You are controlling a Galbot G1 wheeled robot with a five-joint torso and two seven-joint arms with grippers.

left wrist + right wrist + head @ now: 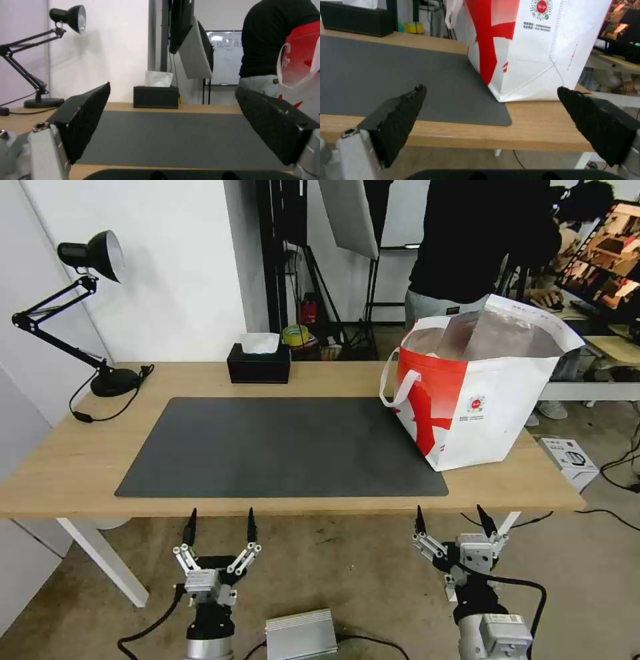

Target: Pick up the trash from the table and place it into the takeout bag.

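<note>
Lower left of head view: left gripper [221, 528], fingers spread wide, empty, below long light-wood table [80, 460]. Lower right: right gripper [453, 523], likewise wide. Right of centre: red-and-white foil-lined takeout bag [477, 407], upright, mouth open; probably light, floppy, best taken by loop handles.

even, bright indoor light falls across the bench [80, 460] and its dark mat [280, 447], which shows a soft sheen and no hard shadows. the foil lining of the takeout bag [480, 407] glints pale. straight lines bow toward the head view's edges. in both wrist views the near pincer fingers [83, 120] are soft, and the far background is slightly blurred.
</note>
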